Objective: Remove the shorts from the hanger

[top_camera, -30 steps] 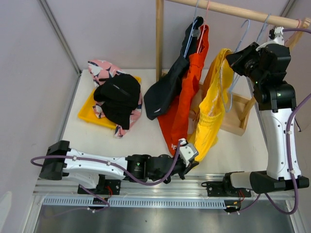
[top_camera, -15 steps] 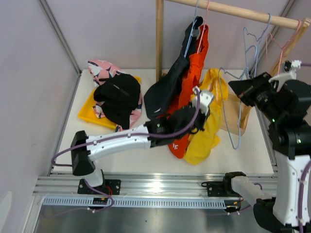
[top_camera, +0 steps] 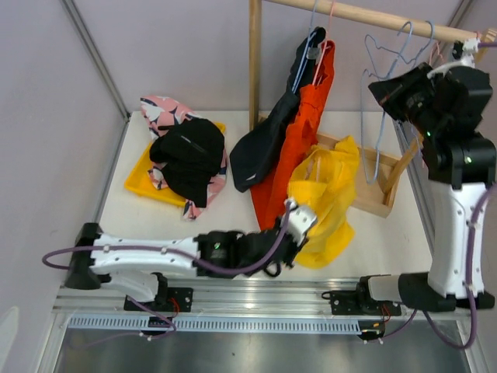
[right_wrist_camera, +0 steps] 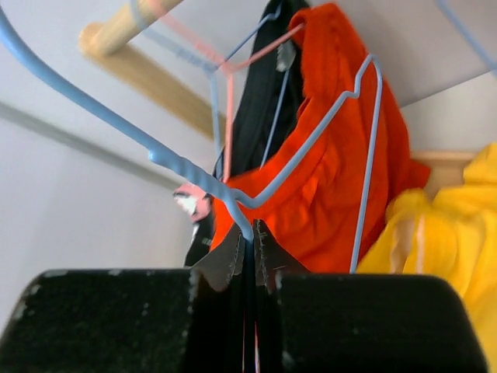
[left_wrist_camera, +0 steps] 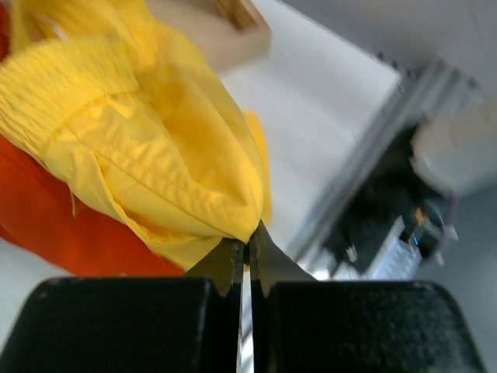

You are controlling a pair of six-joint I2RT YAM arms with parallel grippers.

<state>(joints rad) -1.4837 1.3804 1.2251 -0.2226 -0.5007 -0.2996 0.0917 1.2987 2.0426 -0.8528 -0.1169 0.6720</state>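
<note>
Left jaws tight on yellow shorts (left_wrist_camera: 155, 155), right jaws tight on blue hanger (right_wrist_camera: 175, 165).

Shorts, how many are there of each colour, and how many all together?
Pink printed shorts: 1
Black shorts: 1
Dark grey shorts: 1
Orange-red shorts: 1
Yellow shorts: 1
Total: 5
</note>
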